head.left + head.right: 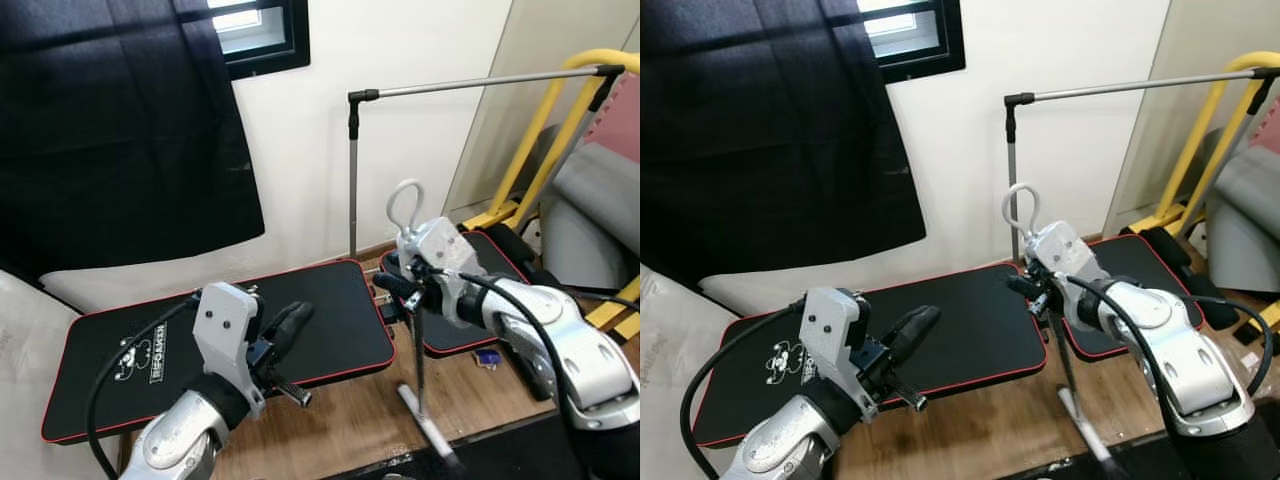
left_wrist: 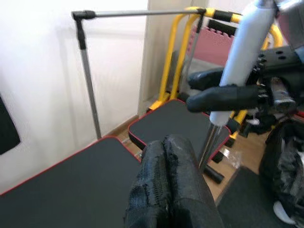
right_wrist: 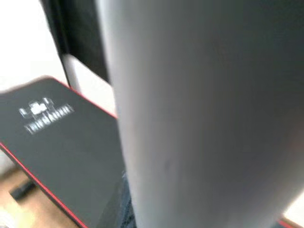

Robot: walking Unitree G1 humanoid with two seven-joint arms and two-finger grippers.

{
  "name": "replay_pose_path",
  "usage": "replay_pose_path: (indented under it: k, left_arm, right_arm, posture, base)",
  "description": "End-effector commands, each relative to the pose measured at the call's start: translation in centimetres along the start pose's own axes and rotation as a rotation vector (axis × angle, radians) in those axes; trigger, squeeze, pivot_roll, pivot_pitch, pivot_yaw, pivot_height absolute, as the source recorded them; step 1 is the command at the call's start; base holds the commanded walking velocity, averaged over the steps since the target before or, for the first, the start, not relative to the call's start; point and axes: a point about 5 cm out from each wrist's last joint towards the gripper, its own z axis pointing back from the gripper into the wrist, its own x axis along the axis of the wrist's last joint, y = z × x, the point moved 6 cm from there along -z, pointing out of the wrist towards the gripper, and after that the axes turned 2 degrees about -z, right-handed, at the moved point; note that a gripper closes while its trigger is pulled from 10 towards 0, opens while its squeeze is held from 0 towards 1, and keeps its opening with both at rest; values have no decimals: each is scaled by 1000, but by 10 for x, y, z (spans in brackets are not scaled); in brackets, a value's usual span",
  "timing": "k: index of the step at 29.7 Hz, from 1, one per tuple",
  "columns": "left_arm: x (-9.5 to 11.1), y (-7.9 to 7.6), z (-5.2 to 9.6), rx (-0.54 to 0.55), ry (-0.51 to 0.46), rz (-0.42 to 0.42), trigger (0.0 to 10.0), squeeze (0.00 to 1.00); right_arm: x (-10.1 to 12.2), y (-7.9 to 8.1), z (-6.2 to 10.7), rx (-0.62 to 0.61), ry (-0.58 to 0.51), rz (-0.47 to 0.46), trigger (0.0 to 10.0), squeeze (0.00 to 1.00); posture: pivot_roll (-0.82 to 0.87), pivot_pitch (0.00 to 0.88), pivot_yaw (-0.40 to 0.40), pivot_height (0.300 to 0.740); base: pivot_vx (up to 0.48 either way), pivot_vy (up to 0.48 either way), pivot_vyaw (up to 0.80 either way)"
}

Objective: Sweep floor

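2 black mats (image 1: 330, 310) w/ red trim, clothes rack (image 1: 353, 160).

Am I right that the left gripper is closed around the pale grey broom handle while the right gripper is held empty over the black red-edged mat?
No, the arms are swapped. The right gripper is closed around the pale grey broom handle; the left gripper, fingers shut and empty, is over the black red-edged mat. The left eye view shows this.

Blk mats (image 1: 330, 320) w/ red edging, grey broom handle (image 2: 242, 57), yellow frame (image 1: 540, 120).
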Motion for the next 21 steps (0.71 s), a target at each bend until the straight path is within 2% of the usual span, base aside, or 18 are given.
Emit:
replay_pose_path:
  k: [1,6,12,21]
  left_arm:
    - [-1,3,1,5,1,1,10000,0]
    - [-2,3,1,1,5,-2,10000,0]
    - [-4,5,0,6,7,-1,10000,0]
    - [-4,7,-1,11,1,2,10000,0]
  right_arm:
    - [12,16,-1,67,-60,16,10000,0]
    - [11,18,-3,72,-63,27,10000,0]
    - [14,10,-7,33,-97,29,10000,0]
    - [15,11,-13,16,-126,12,10000,0]
  posture:
    - [-105,28,9,740]
    - [-103,24,10,740]
    - [-95,19,10,740]
    - [-90,15,6,740]
  base:
    - [0,0,0]
    - [0,-294,0]
    - [0,-414,0]
    - [0,-415,0]
